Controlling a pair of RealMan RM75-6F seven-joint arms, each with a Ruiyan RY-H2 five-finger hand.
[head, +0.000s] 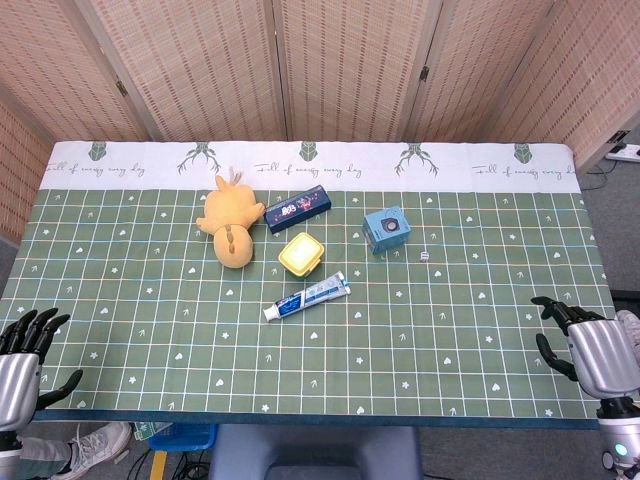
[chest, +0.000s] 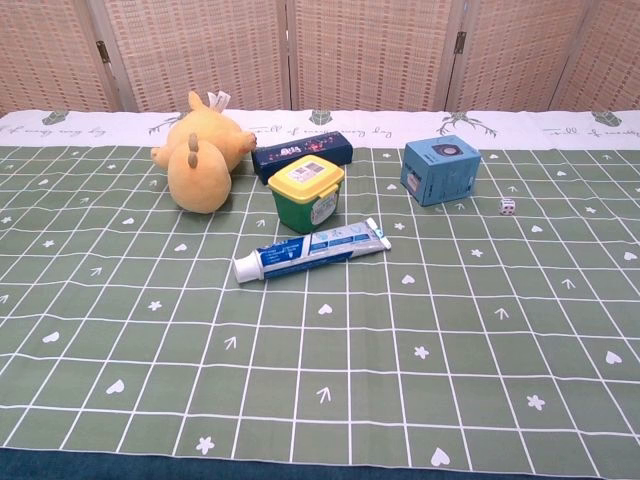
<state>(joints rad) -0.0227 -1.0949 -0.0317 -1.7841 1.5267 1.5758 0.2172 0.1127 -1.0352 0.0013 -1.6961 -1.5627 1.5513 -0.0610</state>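
My left hand (head: 22, 362) hovers at the table's near left corner, fingers spread, holding nothing. My right hand (head: 592, 350) is at the near right corner, fingers apart and empty. Neither hand appears in the chest view. A toothpaste tube (head: 307, 296) (chest: 310, 251) lies flat in the middle of the table. Behind it stands a small green tub with a yellow lid (head: 301, 254) (chest: 306, 192). A yellow plush toy (head: 228, 221) (chest: 198, 151) lies to the left of the tub.
A dark blue long box (head: 298, 208) (chest: 302, 156) lies behind the tub. A light blue box (head: 386, 229) (chest: 440, 170) stands to the right, with a small white die (head: 425, 256) (chest: 508, 206) beside it. A green grid tablecloth (head: 150, 300) covers the table.
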